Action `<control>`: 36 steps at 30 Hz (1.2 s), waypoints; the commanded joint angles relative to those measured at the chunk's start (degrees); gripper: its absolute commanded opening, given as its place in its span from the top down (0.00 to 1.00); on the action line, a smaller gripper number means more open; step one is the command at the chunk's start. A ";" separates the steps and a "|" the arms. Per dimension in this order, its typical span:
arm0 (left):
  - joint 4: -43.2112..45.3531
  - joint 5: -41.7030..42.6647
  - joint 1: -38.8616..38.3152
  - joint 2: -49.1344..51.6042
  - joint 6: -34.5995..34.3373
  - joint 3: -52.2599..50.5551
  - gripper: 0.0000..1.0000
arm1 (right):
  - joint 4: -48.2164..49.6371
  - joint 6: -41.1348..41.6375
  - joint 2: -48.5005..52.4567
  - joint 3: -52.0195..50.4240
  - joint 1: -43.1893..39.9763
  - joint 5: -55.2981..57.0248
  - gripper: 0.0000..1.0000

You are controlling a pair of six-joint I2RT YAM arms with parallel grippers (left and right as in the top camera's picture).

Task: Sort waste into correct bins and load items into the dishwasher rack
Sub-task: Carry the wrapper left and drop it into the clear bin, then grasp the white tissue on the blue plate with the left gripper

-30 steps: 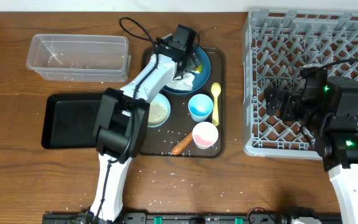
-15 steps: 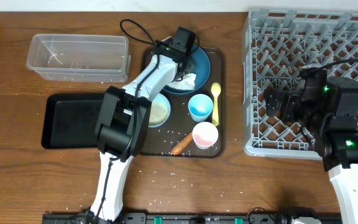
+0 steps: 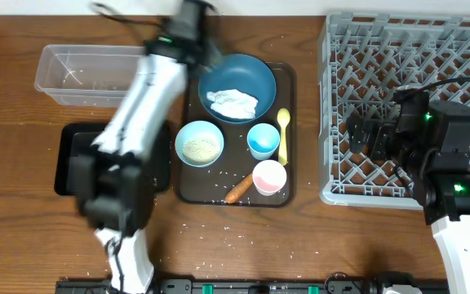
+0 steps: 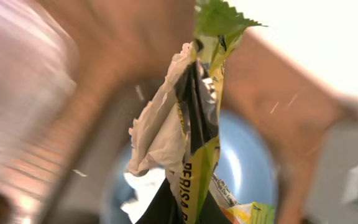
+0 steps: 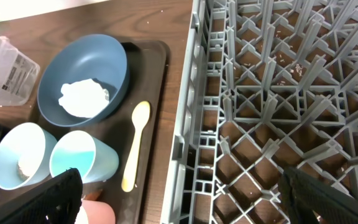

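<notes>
Crinkly wrapper (image 4: 201,118) hangs; crumpled tissue (image 3: 233,102) on rnd blue plate (image 3: 259,77).

Wrapper (image 4: 199,118) is showing yellow-green with a black panel, black lettering and a white inner face. Plate (image 3: 251,75) is reading dark blue, tissue (image 3: 233,102) white, bowl (image 3: 183,137) pale blue, light blue cup (image 3: 263,140), pink cup (image 3: 269,176), spoon (image 3: 283,131) yellow, stick (image 3: 239,190) orange-brown. Rack (image 3: 382,49) is presenting a grey lattice.
</notes>
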 commanded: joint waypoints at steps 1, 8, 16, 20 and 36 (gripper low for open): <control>-1.42 -0.39 5.75 -1.22 3.93 0.72 0.94 | -0.02 -0.90 -0.22 1.18 0.96 -0.39 0.01; -2.32 -0.55 14.86 2.86 8.41 0.04 0.90 | -0.04 -0.87 -0.22 1.18 0.96 -0.42 0.01; -2.43 -0.55 16.70 5.38 15.69 0.09 0.18 | -0.04 -0.87 -0.22 1.18 0.96 -0.42 0.01; -2.14 -0.59 16.44 3.69 17.84 0.48 0.11 | 0.00 -0.87 -0.22 1.18 0.96 -0.42 0.01; -8.22 7.30 -6.05 4.57 14.10 -0.46 0.11 | -0.24 -0.87 -0.22 1.18 0.96 -0.42 0.01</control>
